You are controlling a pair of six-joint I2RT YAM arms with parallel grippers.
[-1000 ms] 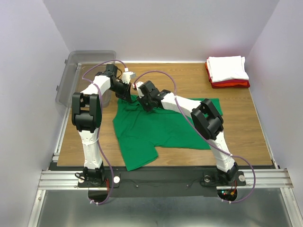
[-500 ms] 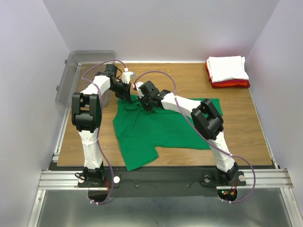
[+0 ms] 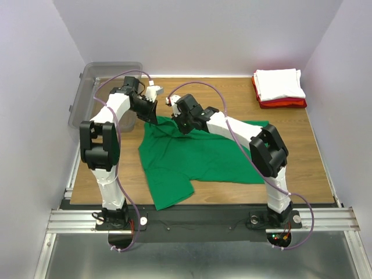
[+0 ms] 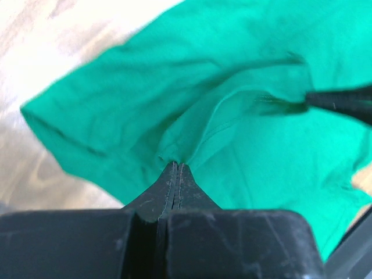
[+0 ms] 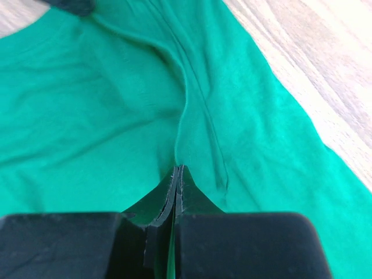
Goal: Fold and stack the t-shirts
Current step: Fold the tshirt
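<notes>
The green t-shirt (image 3: 192,157) lies spread and rumpled on the wooden table. My left gripper (image 3: 152,118) is shut on its far left edge, pinching a fold of the cloth (image 4: 192,139) in the left wrist view. My right gripper (image 3: 185,128) is shut on the shirt's far edge near the collar, with the cloth (image 5: 192,110) bunched at its tips (image 5: 179,168). The two grippers are close together and hold the far edge slightly lifted. The folded white t-shirt (image 3: 280,83) sits on the folded red t-shirt (image 3: 285,103) at the far right corner.
A clear grey plastic bin (image 3: 96,93) stands at the far left edge of the table, just behind the left arm. Bare wood (image 3: 308,157) lies to the right of the green shirt. Walls close in the left, right and back.
Both arms have risen, lifting the shirt's far edge slightly. The right elbow has moved out to the right. The left gripper stays shut on the cloth, and the right has closed on it.
</notes>
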